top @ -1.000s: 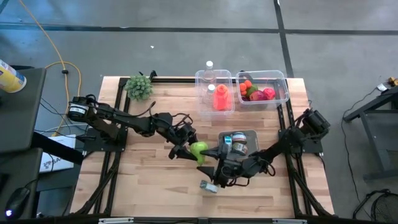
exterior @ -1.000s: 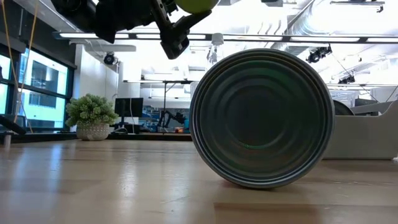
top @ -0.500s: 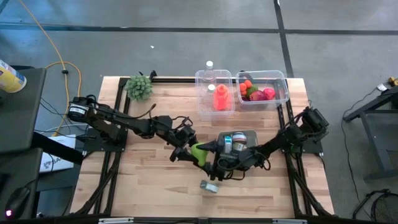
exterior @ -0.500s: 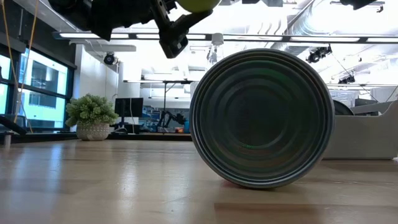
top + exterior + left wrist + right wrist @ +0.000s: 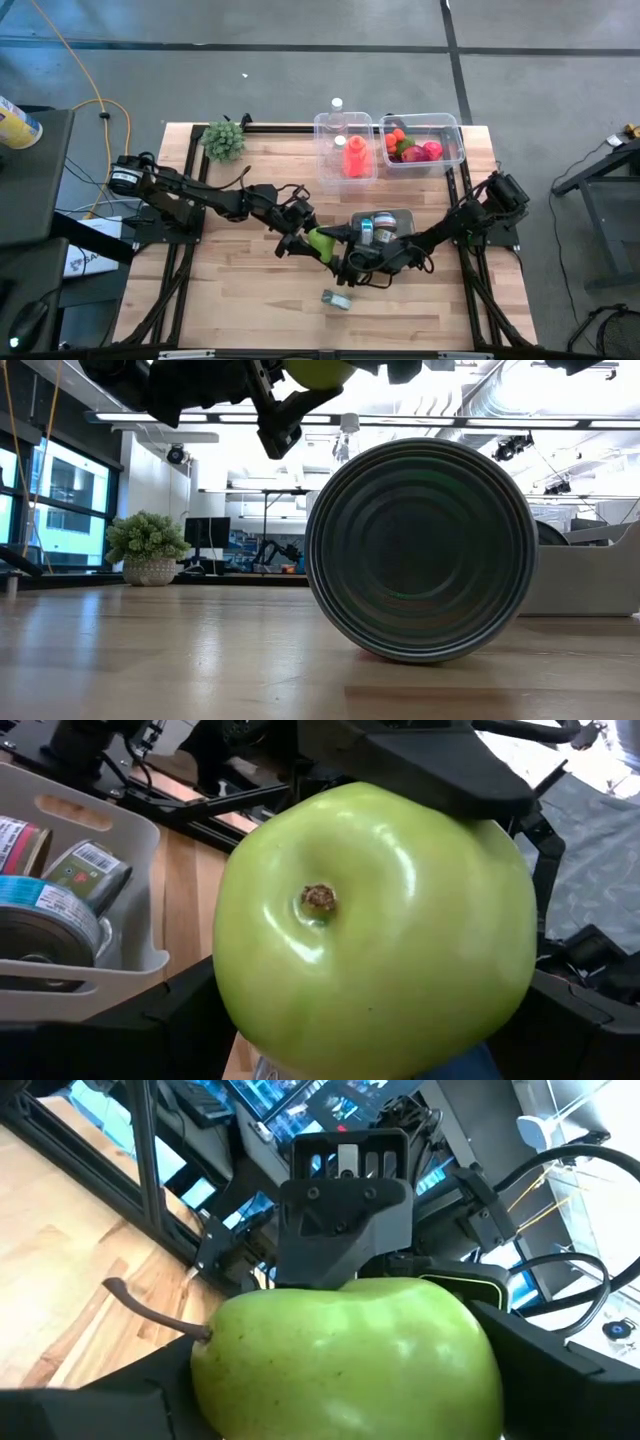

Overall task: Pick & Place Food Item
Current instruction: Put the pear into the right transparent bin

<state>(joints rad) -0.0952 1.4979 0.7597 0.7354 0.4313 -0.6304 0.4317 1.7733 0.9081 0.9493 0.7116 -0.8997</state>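
A green pear [image 5: 320, 240] hangs above the table's middle, held between both arms. My left gripper [image 5: 305, 238] reaches in from the table's left and is shut on it. My right gripper [image 5: 338, 250] comes from the right and is shut on the same pear. The left wrist view shows the pear [image 5: 370, 930] with its blossom end toward the camera. In the right wrist view the pear [image 5: 350, 1350] shows its brown stem [image 5: 150, 1315]. The low view shows only the pear's underside [image 5: 318, 370] at the top edge. My left gripper pinches the pear's round body [image 5: 240, 1020] between its two fingers, which come in level from the table's left. The pear is lifted clear of the table. My right gripper pinches the pear's opposite flanks [image 5: 215, 1380] between its two fingers [image 5: 560, 1370], coming level from the table's right. One of its fingers [image 5: 430, 760] lies against the pear's side, and the stem sticks out sideways.
A tin can [image 5: 337, 299] lies on its side near the front edge, filling the low view [image 5: 420, 550]. A grey tray [image 5: 405, 217] with cans sits right of the pear. Two clear bins [image 5: 345, 150], [image 5: 420, 145] and a small plant [image 5: 224, 140] stand along the far edge.
My right gripper has moved from near the lying can toward the far edge, up to the pear, and its fingers now stand on the pear's sides. My left gripper and the pear have stayed where they were.
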